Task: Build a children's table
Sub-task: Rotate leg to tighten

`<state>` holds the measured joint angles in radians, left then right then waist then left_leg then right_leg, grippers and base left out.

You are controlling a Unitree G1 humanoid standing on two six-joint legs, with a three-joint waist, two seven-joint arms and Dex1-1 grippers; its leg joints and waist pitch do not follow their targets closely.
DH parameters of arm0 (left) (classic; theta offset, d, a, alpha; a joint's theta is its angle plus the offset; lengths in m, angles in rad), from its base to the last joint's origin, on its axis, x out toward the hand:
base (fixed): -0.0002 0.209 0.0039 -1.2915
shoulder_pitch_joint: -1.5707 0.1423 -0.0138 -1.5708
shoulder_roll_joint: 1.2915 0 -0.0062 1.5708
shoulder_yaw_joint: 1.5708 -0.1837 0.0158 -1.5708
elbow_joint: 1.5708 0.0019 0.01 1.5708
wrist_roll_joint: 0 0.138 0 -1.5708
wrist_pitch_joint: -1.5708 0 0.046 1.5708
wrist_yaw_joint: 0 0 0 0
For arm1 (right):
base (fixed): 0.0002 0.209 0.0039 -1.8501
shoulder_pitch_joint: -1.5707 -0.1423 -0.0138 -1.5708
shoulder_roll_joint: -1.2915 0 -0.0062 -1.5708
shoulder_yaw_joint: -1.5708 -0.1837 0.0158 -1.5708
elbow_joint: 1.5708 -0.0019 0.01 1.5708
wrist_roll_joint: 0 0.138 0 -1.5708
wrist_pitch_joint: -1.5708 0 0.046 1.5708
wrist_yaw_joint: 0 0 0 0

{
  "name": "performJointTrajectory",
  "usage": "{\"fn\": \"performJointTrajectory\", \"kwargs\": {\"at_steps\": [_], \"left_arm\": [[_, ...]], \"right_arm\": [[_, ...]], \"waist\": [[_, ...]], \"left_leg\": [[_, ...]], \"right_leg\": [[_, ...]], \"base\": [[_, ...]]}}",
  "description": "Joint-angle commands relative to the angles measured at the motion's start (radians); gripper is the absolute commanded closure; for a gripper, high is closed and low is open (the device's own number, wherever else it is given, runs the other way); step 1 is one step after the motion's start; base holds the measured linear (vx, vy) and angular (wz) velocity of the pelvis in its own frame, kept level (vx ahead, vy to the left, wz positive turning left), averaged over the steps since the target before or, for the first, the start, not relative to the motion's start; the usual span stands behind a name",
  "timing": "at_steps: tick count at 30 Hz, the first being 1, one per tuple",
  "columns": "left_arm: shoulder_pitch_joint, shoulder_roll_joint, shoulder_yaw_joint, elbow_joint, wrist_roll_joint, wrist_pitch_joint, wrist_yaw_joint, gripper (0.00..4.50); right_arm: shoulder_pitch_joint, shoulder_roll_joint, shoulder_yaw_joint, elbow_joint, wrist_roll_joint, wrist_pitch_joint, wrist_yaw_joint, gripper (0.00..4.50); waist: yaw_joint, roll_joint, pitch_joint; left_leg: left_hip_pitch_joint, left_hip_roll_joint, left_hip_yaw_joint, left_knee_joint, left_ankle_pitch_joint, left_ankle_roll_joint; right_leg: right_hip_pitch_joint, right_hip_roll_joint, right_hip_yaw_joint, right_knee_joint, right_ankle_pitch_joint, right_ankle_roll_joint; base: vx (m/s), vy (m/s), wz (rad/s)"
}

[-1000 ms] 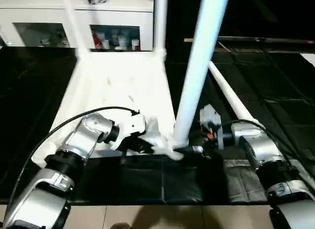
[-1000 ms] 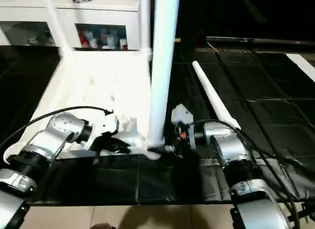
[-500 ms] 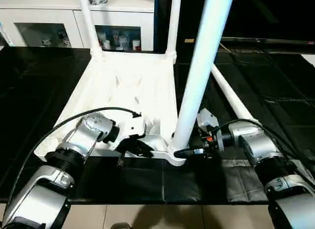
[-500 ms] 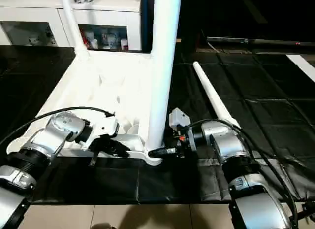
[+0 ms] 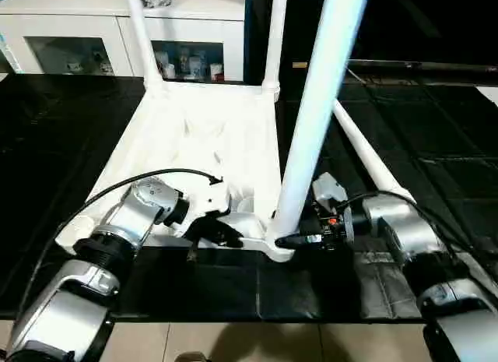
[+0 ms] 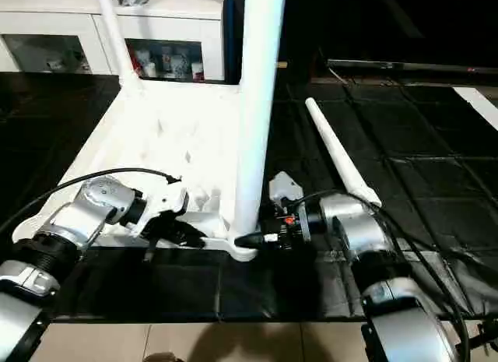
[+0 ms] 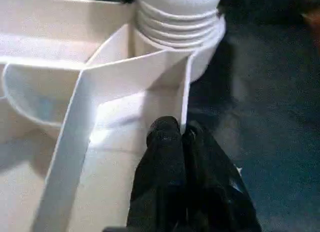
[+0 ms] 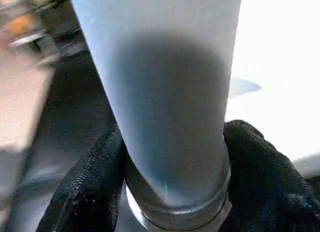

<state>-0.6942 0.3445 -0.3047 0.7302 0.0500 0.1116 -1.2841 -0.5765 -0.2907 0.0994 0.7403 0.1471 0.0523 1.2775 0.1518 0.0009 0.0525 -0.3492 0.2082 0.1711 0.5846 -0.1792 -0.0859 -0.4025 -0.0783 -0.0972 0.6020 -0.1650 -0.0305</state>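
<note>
The children's table (image 5: 204,136) is lying upside down on the black floor mat (image 5: 62,128), legs pointing up. The right gripper (image 8: 167,182) is wrapping its fingers (image 8: 265,177) around the base of the near corner leg (image 5: 315,121) — pinching it just above its socket. The left gripper (image 7: 179,142) is pinching the tabletop's edge wall beside that corner. A loose leg (image 6: 338,159) is lying on the mat — beside the right arm.
</note>
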Motion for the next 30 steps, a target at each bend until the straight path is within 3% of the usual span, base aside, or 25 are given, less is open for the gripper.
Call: {"fn": "performJointTrajectory", "kwargs": {"at_steps": [1,4,6,8,10,13,15,17,18,22,25,29,30], "left_arm": [[-0.023,-0.076,0.054,-0.021,-0.052,0.086,0.152,4.50],[-0.013,-0.149,0.113,-0.088,-0.074,0.203,0.301,4.50],[-0.009,-0.179,0.132,-0.114,-0.078,0.242,0.358,4.50],[-0.005,-0.214,0.153,-0.139,-0.078,0.278,0.425,4.50],[0.000,-0.246,0.163,-0.165,-0.069,0.301,0.482,4.50],[0.016,-0.278,0.129,-0.219,-0.034,0.316,0.506,4.50],[0.025,-0.270,0.101,-0.234,-0.014,0.317,0.493,4.50],[0.035,-0.256,0.083,-0.247,-0.002,0.329,0.488,4.50],[0.040,-0.248,0.077,-0.253,0.001,0.337,0.484,4.50],[0.055,-0.224,0.075,-0.280,-0.002,0.362,0.474,4.50],[0.062,-0.196,0.067,-0.279,0.011,0.344,0.449,4.50],[0.064,-0.141,0.056,-0.257,0.022,0.291,0.390,4.50],[0.061,-0.112,0.051,-0.241,0.026,0.262,0.359,4.50]], "right_arm": [[0.023,0.082,0.017,-0.034,-0.005,0.049,-0.134,1.91],[0.034,0.194,-0.036,-0.061,0.012,0.137,-0.353,1.91],[0.027,0.238,-0.059,-0.063,0.024,0.163,-0.425,1.91],[0.015,0.281,-0.081,-0.060,0.038,0.188,-0.498,1.91],[-0.001,0.318,-0.100,-0.049,0.046,0.201,-0.569,1.92],[-0.023,0.349,-0.109,-0.024,0.030,0.192,-0.650,1.92],[-0.017,0.349,-0.110,-0.027,0.017,0.176,-0.661,1.92],[-0.005,0.344,-0.109,-0.039,0.000,0.162,-0.665,1.39],[0.001,0.338,-0.108,-0.043,-0.010,0.153,-0.666,1.39],[0.013,0.310,-0.119,-0.044,-0.010,0.136,-0.676,1.01],[0.029,0.272,-0.114,-0.058,-0.012,0.103,-0.640,0.62],[0.054,0.198,-0.108,-0.080,-0.018,0.053,-0.538,0.53],[0.066,0.158,-0.103,-0.090,-0.018,0.030,-0.477,0.26]], "waist": [[-0.008,-0.001,-0.062],[-0.040,-0.006,-0.061],[-0.048,-0.005,-0.064],[-0.053,-0.001,-0.065],[-0.056,-0.004,-0.069],[-0.057,-0.003,-0.074],[-0.055,-0.005,-0.074],[-0.055,-0.003,-0.074],[-0.056,-0.002,-0.073],[-0.059,0.000,-0.070],[-0.058,0.003,-0.072],[-0.055,0.001,-0.073],[-0.055,0.001,-0.073]], "left_leg": [[0.005,0.028,-0.006,-0.074,-0.251,0.015],[-0.002,0.020,-0.012,-0.076,-0.258,0.000],[-0.001,0.015,-0.009,-0.071,-0.242,0.012],[-0.001,0.015,-0.007,-0.070,-0.219,0.025],[-0.006,0.012,-0.005,-0.068,-0.182,0.039],[-0.010,0.017,-0.004,-0.067,-0.119,0.052],[-0.008,0.015,-0.001,-0.064,-0.109,0.064],[-0.010,0.015,0.000,-0.065,-0.103,0.072],[-0.009,0.016,0.000,-0.066,-0.104,0.076],[-0.006,0.017,0.000,-0.068,-0.136,0.066],[-0.006,0.018,-0.001,-0.068,-0.133,0.063],[-0.007,0.018,-0.001,-0.066,-0.121,0.078],[-0.006,0.018,0.001,-0.065,-0.123,0.082]], "right_leg": [[0.052,-0.074,0.048,-0.083,-0.391,-0.158],[0.055,-0.078,0.044,-0.093,-0.478,-0.116],[0.052,-0.076,0.044,-0.099,-0.475,-0.113],[0.051,-0.074,0.046,-0.096,-0.435,-0.124],[0.055,-0.070,0.046,-0.091,-0.378,-0.133],[0.058,-0.069,0.048,-0.076,-0.252,-0.166],[0.057,-0.068,0.050,-0.073,-0.215,-0.177],[0.059,-0.067,0.050,-0.070,-0.185,-0.187],[0.060,-0.067,0.050,-0.070,-0.174,-0.191],[0.060,-0.069,0.050,-0.075,-0.214,-0.185],[0.060,-0.068,0.051,-0.073,-0.202,-0.187],[0.063,-0.068,0.051,-0.068,-0.158,-0.198],[0.063,-0.066,0.051,-0.068,-0.152,-0.200]], "base": [[0.000,0.000,0.00],[0.000,0.000,0.00],[0.000,0.000,0.00],[0.000,0.000,0.00],[0.000,0.000,0.00],[0.000,0.000,0.00],[0.000,0.000,0.00],[0.000,0.000,0.00],[0.000,0.000,0.00],[0.000,0.000,0.00],[0.000,0.000,0.00],[0.000,0.000,0.00],[0.000,0.000,0.00]]}}
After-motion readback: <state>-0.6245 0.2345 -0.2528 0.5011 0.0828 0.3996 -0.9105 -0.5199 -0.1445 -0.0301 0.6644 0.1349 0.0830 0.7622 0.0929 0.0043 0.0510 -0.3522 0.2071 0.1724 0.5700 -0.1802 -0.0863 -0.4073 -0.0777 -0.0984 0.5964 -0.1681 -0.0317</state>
